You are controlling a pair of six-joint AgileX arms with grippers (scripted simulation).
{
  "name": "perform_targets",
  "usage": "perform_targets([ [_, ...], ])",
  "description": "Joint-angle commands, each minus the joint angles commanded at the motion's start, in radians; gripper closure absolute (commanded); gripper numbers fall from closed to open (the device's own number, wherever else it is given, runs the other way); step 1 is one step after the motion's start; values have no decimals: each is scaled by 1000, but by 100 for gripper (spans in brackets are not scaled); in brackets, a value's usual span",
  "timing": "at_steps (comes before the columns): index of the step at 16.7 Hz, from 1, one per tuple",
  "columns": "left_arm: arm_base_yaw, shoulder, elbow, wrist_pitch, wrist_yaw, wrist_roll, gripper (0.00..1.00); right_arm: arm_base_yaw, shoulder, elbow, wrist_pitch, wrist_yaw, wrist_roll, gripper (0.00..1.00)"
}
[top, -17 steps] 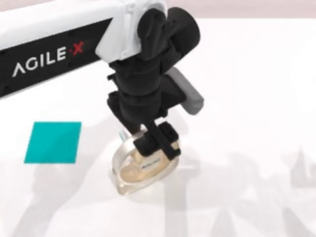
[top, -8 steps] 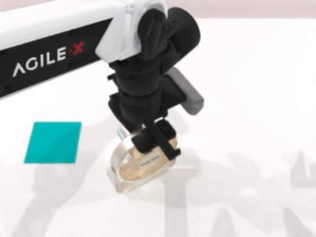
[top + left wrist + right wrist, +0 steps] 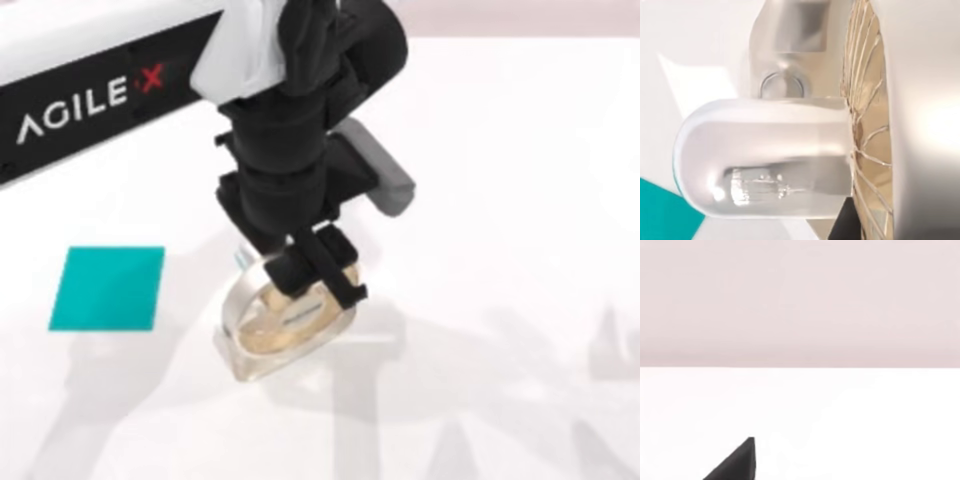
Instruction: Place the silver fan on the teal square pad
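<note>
Two dark fingers of the left gripper (image 3: 318,275) are closed across the upper rim of the silver fan (image 3: 285,330), one inside the grille and one outside by the look of the top view. That fan sits tilted near the middle of the table (image 3: 520,150), whether just clear of the surface or touching it I cannot tell. Its stub at the back fills the left wrist view, with wire grille and tan blades beside it. I judge the fan light and rigid, but its smooth rim looks slippery and the thin grille easily bent, so the rim is the sound place to hold. Well apart toward the table's left edge lies the teal square pad (image 3: 107,288), bare. Of the right arm only a dark sliver shows, in its own wrist view.
</note>
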Motion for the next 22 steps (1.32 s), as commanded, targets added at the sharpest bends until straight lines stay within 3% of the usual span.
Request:
perform_targets([
  [5,12,2,134,-129,0,-1,100,0,0,0,0,0,0,0],
  [12,25,1,125,-130,0,35,100,0,0,0,0,0,0,0],
  [16,122,-9,94,-128,2,226,100,0,0,0,0,0,0,0],
  [22,350,-61,18,-97,9,693,100,0,0,0,0,0,0,0],
])
